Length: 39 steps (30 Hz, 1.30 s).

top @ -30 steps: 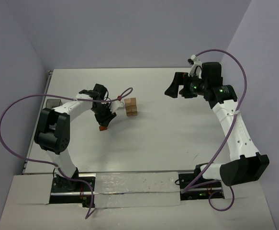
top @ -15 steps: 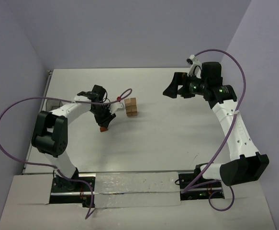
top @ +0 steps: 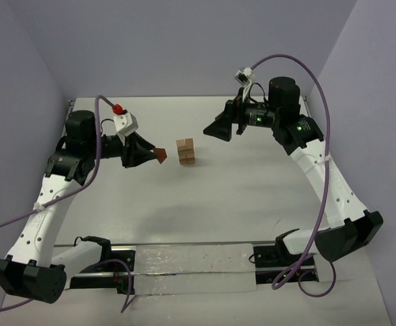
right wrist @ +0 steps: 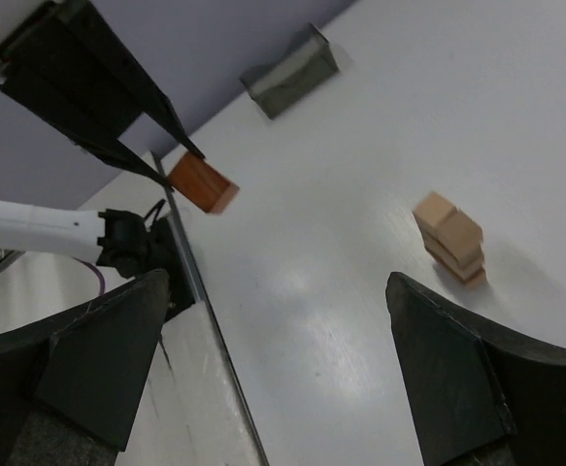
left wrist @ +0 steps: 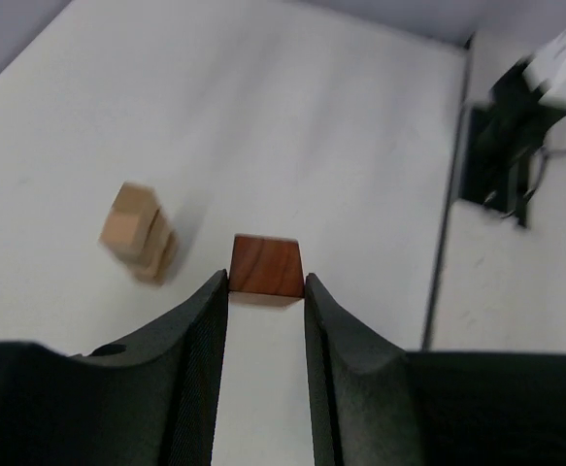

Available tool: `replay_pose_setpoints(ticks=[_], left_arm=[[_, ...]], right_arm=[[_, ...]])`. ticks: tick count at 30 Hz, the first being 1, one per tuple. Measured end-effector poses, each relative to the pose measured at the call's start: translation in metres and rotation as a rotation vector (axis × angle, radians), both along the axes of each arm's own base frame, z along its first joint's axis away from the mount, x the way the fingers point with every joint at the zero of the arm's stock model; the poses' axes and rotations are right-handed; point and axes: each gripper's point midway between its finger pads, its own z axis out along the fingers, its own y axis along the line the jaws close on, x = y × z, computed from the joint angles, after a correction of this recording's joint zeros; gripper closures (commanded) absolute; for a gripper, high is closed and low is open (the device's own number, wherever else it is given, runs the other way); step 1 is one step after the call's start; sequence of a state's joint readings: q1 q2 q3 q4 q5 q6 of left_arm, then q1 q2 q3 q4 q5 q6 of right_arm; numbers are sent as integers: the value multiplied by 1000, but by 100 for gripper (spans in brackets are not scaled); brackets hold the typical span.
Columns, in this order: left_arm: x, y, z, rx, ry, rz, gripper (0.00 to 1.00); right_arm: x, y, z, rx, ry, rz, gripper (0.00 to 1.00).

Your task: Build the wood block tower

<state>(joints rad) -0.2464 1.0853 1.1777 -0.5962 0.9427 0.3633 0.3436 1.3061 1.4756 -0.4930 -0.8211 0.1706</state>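
Top external view puts the column of tan cubes (top: 185,151) near the middle of the worktop (top: 218,197), a little toward the far edge and left of centre; it stands free, nothing touching it. The left gripper (top: 153,153) hangs above the table on the column's left, near it but apart, closed on the reddish-brown roof block (top: 160,155); the left wrist view shows that block pinched between the very tips of the fingers, with bare table below. The right gripper (top: 218,129) hovers on the column's right, jaws spread wide and holding nothing.

The step in hand looks like passing the roof block to the right gripper, and several things could spoil it. The grip is only at the fingertips, so the block could twist or slip on the way over; the cubes look slightly offset from one another in the right wrist view, so a sideways touch from a finger or the block's edge could topple them; a release before the right gripper has closed on the block would let it fall.
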Motion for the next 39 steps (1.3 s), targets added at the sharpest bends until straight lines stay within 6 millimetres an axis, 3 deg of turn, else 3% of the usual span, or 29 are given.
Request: replay_pose_setpoints(ticks=[3,6,11,14,19,32,39], left_arm=[[-14,-9,26,-170,79,-35,100],[-23,-12,36,-292,171,-48,100],[-36,-12,64,-428,225,-77,100],[-43,-9,82,-484,202,-92,100],[-56,-6,92,-534,193,-109,100],[-65,-5,99,-539,156,-115,100],[-63,-5,95,-530,156,-109,100]], right_arm=[[-8,23,29,53,-84,98,2],[-20,48,48,89,-135,205,4],[-41,75,62,112,-202,363,8],[-55,84,61,104,-255,453,9],[-74,93,59,120,-270,555,10],[-78,118,27,202,11,615,18],[-92,130,24,199,25,651,29]])
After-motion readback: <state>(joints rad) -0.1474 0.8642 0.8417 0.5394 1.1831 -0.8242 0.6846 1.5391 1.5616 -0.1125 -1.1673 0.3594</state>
